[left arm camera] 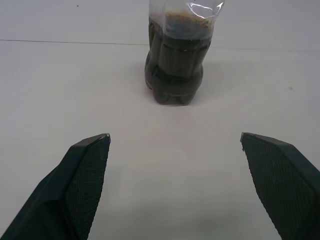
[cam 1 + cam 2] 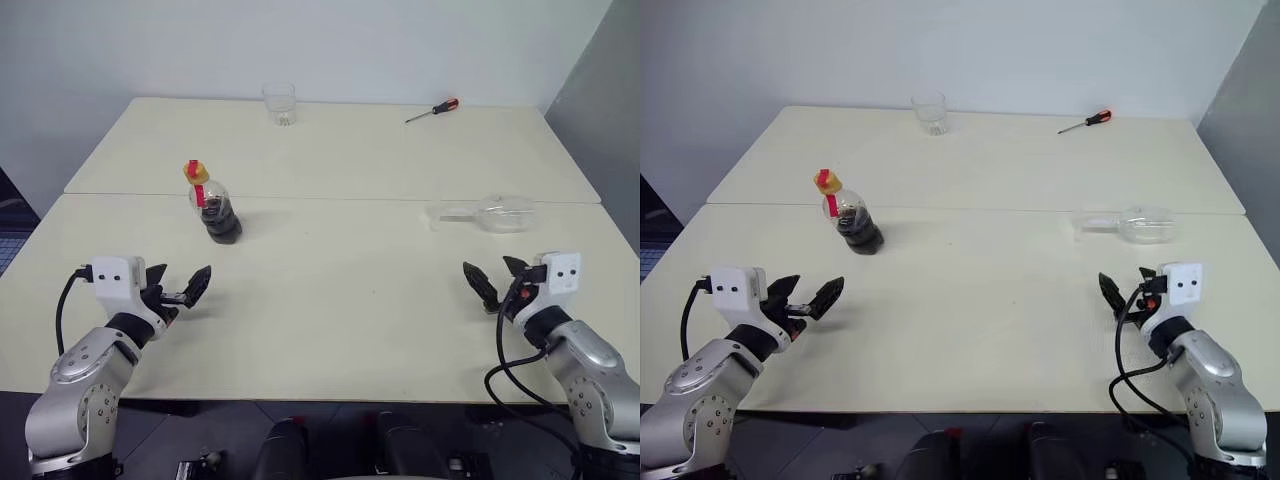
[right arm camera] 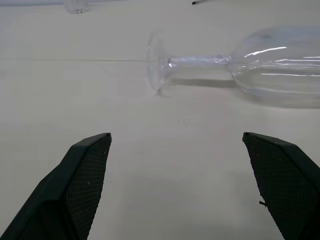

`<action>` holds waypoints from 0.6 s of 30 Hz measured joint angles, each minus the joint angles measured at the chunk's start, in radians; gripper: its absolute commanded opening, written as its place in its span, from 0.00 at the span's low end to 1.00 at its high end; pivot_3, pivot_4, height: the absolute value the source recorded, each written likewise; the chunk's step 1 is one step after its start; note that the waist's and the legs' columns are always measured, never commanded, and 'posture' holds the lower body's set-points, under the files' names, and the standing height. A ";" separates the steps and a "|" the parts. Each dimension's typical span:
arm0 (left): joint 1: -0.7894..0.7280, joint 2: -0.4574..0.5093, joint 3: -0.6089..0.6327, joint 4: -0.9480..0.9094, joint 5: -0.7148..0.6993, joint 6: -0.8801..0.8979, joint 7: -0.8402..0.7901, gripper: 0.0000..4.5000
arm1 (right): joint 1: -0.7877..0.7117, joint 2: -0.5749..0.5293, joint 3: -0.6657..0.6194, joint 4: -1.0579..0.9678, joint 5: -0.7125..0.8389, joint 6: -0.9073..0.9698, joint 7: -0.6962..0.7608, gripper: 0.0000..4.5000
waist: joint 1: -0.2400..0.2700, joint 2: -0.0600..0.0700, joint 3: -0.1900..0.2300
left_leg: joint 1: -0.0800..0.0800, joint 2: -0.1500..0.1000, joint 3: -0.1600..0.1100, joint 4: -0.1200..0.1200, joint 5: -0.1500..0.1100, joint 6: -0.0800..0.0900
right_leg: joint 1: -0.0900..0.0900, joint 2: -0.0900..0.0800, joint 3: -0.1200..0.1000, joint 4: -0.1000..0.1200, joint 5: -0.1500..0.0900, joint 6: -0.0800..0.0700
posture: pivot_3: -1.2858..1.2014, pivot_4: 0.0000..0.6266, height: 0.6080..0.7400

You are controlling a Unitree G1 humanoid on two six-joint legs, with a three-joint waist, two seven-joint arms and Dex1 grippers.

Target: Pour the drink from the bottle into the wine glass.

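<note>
Your left gripper (image 2: 178, 285) hovers over the table (image 2: 340, 300) with jaws spread wide, empty. Just ahead of it stands the bottle (image 2: 213, 205), upright, yellow-capped, the dark drink (image 1: 175, 70) filling its lower body. Far back sit a clear tumbler (image 2: 280, 103) and a screwdriver (image 2: 433, 110). At right, the wine glass (image 2: 488, 213) lies on its side beyond your right gripper (image 2: 497, 277), also wide open, empty.
</note>
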 measured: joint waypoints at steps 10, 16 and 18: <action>-0.127 -0.014 -0.043 0.101 0.064 -0.093 0.013 0.99 | -0.127 -0.076 0.141 -0.065 0.138 0.005 0.270 1.00 | 0.000 0.000 0.000 | 0.000 -0.001 -0.001 0.000 0.000 0.000 | 0.000 0.000 -0.001 0.000 0.000 0.000 | 0.52 0.24 1.00; -0.195 -0.016 -0.062 0.202 0.121 -0.172 0.028 0.99 | -0.199 -0.087 0.223 -0.080 0.185 0.017 0.358 1.00 | 0.001 0.000 0.000 | 0.000 -0.001 -0.001 0.001 0.000 0.000 | 0.000 0.000 -0.001 0.000 0.000 0.000 | 0.52 0.24 1.00; -0.209 -0.019 -0.071 0.232 0.138 -0.190 0.030 0.99 | -0.222 -0.085 0.243 -0.076 0.184 0.017 0.368 1.00 | 0.001 0.000 0.000 | 0.000 -0.001 -0.001 0.001 0.000 0.000 | 0.000 0.000 -0.001 0.000 0.000 0.000 | 0.52 0.24 1.00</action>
